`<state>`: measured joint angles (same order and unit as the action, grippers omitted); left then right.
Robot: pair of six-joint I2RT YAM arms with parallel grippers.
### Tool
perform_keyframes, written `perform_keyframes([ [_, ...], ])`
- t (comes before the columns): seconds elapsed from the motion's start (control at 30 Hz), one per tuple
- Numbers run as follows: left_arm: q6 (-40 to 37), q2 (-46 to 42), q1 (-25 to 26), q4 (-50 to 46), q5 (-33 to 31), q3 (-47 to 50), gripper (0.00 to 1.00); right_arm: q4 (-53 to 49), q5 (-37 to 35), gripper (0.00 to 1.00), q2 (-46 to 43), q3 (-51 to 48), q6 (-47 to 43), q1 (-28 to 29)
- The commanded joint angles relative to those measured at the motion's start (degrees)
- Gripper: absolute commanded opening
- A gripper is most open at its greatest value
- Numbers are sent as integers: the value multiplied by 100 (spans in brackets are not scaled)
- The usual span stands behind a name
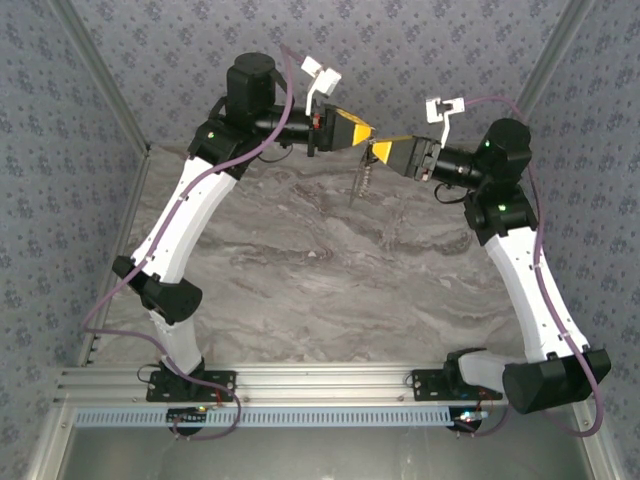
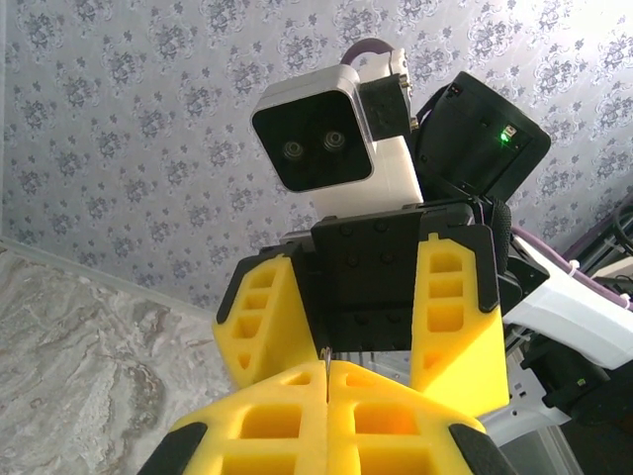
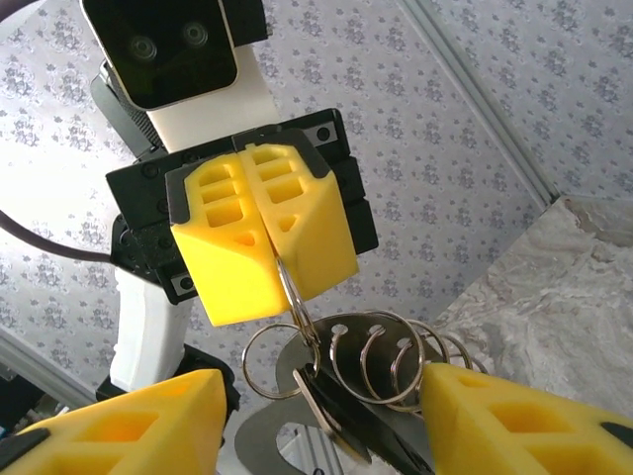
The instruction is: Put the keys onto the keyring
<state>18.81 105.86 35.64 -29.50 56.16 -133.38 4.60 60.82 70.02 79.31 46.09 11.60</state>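
Grey marble-look tabletop (image 1: 330, 270); floral-print grey walls (image 1: 420, 40); alu rail (image 1: 320, 385) near edge

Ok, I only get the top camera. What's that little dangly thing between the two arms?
Observer: The right wrist view shows it close up. It's a keyring made of several linked metal rings, with a dark key hanging among them.
Operator: Who's holding it?
Observer: The left end effector. Its yellow fingers are pinched shut on one thin ring at the top of the bunch.
Operator: And the other one?
Observer: The right end effector is open, with one finger on either side of the rings. I can't tell if it touches them.
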Motion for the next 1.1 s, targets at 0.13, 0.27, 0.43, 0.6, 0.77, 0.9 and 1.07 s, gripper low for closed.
perform_keyframes([
  [0.13, 70, -291, 28, 371, 52, -177, 0, 125, 202, 34, -54, -54, 5, 132],
  [0.27, 41, -311, 22, 350, 7, -179, 0, 106, 213, 25, -119, -164, -2, 132],
  [0.43, 3, -341, -1, 328, -28, -163, 0, 106, 189, 14, -147, -231, -1, 145],
  [0.6, -7, -356, -17, 332, -28, -159, 0, 94, 158, 0, -133, -185, 2, 171],
  [0.77, -5, -374, -30, 368, -44, -138, 0, -8, 175, 0, -39, -76, -35, 236],
  [0.9, 28, -383, -31, 430, -53, -134, 0, -136, 127, 0, 52, 44, -131, 346],
  [1.07, 130, -437, -17, 623, -43, 26, 0, -125, 53, 0, 243, 248, -148, 527],
])
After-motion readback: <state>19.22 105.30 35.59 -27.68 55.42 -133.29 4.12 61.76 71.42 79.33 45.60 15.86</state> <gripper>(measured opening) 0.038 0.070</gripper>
